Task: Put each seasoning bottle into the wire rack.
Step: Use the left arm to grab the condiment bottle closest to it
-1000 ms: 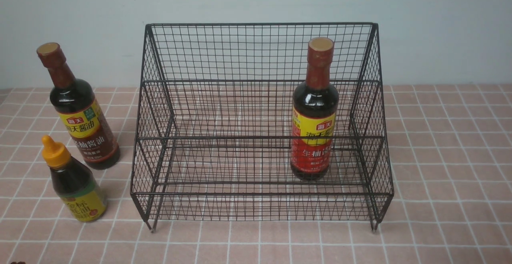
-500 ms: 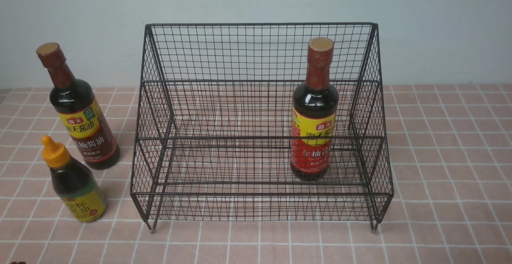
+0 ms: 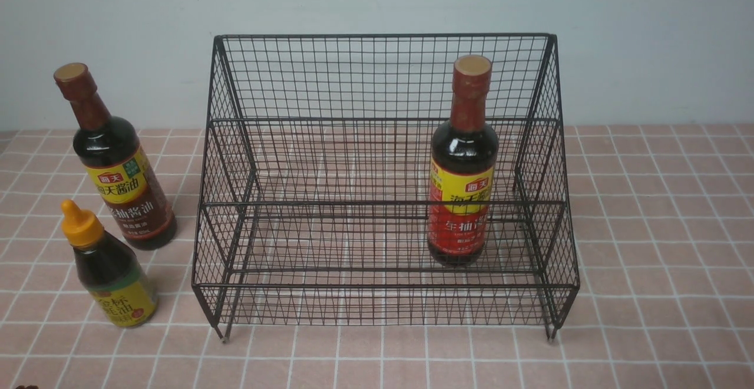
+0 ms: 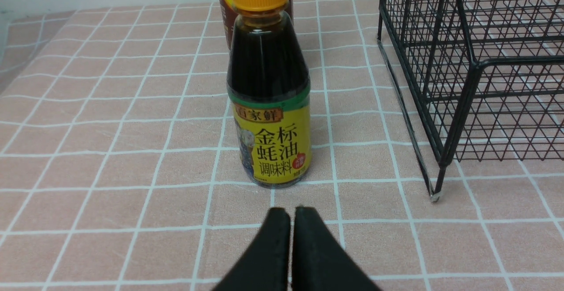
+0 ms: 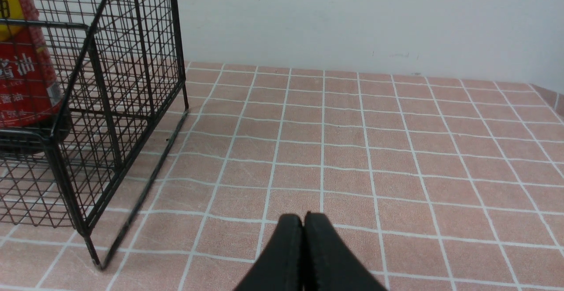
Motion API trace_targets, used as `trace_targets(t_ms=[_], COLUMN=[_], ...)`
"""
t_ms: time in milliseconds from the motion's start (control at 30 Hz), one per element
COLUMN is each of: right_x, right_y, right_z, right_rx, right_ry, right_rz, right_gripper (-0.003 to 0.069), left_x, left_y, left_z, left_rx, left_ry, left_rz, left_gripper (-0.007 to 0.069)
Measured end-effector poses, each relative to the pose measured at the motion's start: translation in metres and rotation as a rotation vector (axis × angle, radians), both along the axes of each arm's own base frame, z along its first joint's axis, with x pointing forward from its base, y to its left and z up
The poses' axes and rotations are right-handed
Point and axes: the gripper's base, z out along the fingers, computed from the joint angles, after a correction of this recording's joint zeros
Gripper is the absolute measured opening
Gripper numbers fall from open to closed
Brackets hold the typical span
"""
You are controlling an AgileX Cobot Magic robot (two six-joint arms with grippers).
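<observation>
In the left wrist view, the left tool [image 4: 291, 214] is nearest; its fingertips are pressed together and hold nothing. It points forward, low over the counter [image 4: 132, 255], toward the short bottle. In the right wrist view, the right tool [image 5: 303, 220] is also clenched with nothing between its tips, and it points forward over the tiled counter, beside the wire rack. The full pose of both arms I cannot tell.

Beyond the left tool, the short bottle [image 3: 115, 277] stands upright on the counter, at the left of the rack and apart from it. Its long axis is vertical, its orange nozzle points up, and its yellow-green label is turned to the robot's side.

The wire rack [image 3: 380, 286] stands in the middle on its short feet. Its long axis goes from left to right, the low open side is toward the robot, and the tall back is toward the wall [image 3: 377, 0]. Inside it, in the right part, the red-label bottle [image 3: 462, 194] stands upright, cap up, with its label to the front.

Behind the short bottle, the brown-label bottle [image 3: 126, 183] stands upright on the counter, also left of the rack, with its brown-red cap upward.
</observation>
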Motion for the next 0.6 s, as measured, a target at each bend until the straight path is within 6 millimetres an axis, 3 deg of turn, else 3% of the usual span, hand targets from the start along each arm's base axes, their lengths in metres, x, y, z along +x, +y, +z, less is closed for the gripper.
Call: trace_targets(t_ms=[433,567,600], right_x=[0.0,0.0,0.0], right_y=[0.0,0.0,0.0], right_z=[0.0,0.0,0.0], right_rx=[0.0,0.0,0.0], right_ry=[0.0,0.0,0.0], right_rz=[0.0,0.0,0.0], right_gripper=[-0.0015,-0.0015,-0.0015], left_x=[0.0,0.003,0.004], left_y=[0.001,0.0,-0.001], left_z=[0.0,0.008,0.016], left_rx=[0.032,-0.021,-0.115], left_ry=[-0.007,-0.104,-0.199], left_rz=[0.001,0.008,0.017], left_gripper=[-0.0007,-0.0007,-0.0007])
